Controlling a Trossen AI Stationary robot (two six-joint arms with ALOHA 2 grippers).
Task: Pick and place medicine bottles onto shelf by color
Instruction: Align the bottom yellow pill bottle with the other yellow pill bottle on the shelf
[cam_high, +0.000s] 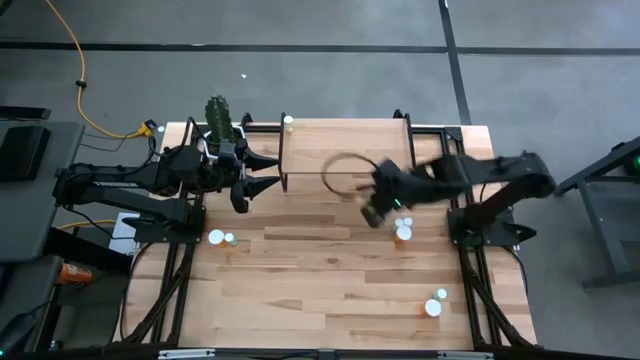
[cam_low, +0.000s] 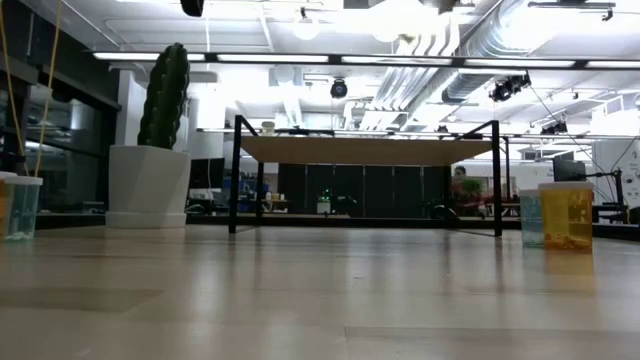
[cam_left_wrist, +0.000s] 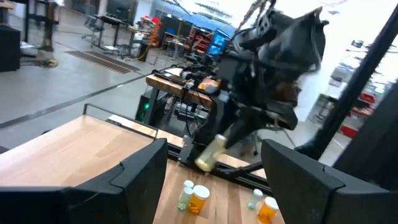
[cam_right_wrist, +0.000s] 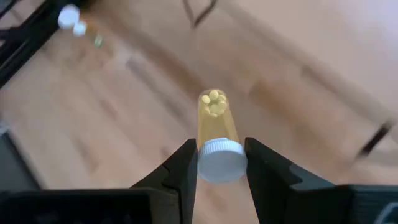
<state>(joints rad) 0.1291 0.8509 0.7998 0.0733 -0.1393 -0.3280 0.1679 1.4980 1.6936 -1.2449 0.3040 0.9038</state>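
My right gripper hangs above the table's middle right, just near of the shelf, shut on a yellow medicine bottle with a white cap. The left wrist view shows this bottle slanting down below the gripper. The shelf stands on thin black legs at the far middle, with one small bottle on its far left corner. My left gripper waits open and level at the shelf's left end, holding nothing. My right gripper pinches the yellow bottle by its white cap, one finger on each side of the cap's rim. The fingers slant down from above. The bottle's body sticks out ahead of the fingertips, bottom end lowest, lifted clear of the table.
Bottles stand on the tabletop: two at the left, two below my right gripper, two near the front right. A cactus in a white pot stands at the far left, beside the left arm.
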